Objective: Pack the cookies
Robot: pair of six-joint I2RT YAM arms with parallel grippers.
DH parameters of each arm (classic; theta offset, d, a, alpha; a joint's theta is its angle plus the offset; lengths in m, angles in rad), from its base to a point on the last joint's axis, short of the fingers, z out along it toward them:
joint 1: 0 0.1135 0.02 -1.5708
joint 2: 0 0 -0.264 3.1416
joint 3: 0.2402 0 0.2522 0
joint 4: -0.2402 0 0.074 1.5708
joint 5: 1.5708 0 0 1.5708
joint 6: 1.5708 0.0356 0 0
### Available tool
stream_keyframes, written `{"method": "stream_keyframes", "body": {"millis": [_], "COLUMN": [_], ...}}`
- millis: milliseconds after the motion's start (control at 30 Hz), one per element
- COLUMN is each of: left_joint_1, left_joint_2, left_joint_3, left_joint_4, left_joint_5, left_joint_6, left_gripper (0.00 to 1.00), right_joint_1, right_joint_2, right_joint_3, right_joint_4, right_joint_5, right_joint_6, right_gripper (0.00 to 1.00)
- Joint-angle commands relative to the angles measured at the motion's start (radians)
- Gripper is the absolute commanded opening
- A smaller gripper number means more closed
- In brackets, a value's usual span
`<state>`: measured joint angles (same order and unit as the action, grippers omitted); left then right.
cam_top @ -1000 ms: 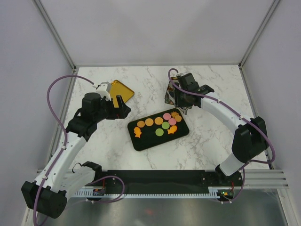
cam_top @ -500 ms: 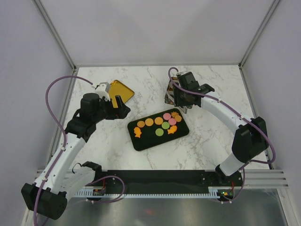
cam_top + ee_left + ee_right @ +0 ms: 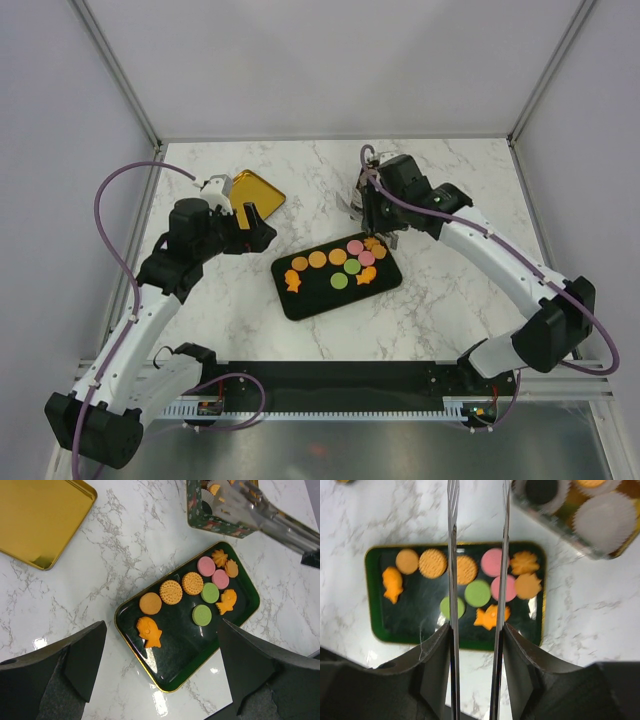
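Note:
Several cookies (image 3: 340, 268) (image 3: 190, 595) (image 3: 470, 580), orange, pink and green, round, fish and flower shaped, lie on the black tray (image 3: 310, 300) (image 3: 175, 650) (image 3: 375, 615). My right gripper (image 3: 378, 225) (image 3: 476, 627) is shut on metal tongs (image 3: 452, 555) (image 3: 265, 515). The tongs' arms stand apart with nothing between them, and their tips reach over the tin box (image 3: 358, 205) (image 3: 590, 520). A black cookie (image 3: 542, 490) sits in a paper cup inside the tin. My left gripper (image 3: 258, 228) (image 3: 160, 630) hangs open over the marble just behind the tray's left end, holding nothing.
A gold lid (image 3: 258, 192) (image 3: 35, 520) lies on the marble table at the back left. White fluted paper cups (image 3: 607, 512) fill the tin behind the tray's right end. Frame posts and walls enclose the table on three sides.
The right arm has swung, its elbow moving right and nearer, and the wrist has turned over the tray's right end. The left arm has barely moved.

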<state>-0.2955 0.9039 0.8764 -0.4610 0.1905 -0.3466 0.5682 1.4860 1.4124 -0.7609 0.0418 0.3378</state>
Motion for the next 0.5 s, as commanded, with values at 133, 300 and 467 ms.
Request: {"method": "stream_keyframes", "body": {"millis": [133, 300, 467], "left_joint_1": [0.016, 0.018, 0.018], "left_joint_2": [-0.019, -0.013, -0.011], "left_joint_3": [-0.01, -0.008, -0.008], "left_joint_4": [0.036, 0.036, 0.036], "left_joint_5": [0.018, 0.029, 0.032], "left_joint_6": [-0.005, -0.005, -0.006], "left_gripper": [1.0, 1.0, 1.0], "right_joint_1": [0.237, 0.248, 0.248], "right_joint_2": [-0.115, -0.193, -0.214], "right_joint_3": [-0.108, -0.154, -0.194], "right_joint_4": [-0.164, -0.233, -0.238], "right_joint_5": [0.001, -0.006, -0.04], "right_joint_6": [0.073, 0.095, 0.093], "right_gripper": [0.5, 0.52, 0.52]}}
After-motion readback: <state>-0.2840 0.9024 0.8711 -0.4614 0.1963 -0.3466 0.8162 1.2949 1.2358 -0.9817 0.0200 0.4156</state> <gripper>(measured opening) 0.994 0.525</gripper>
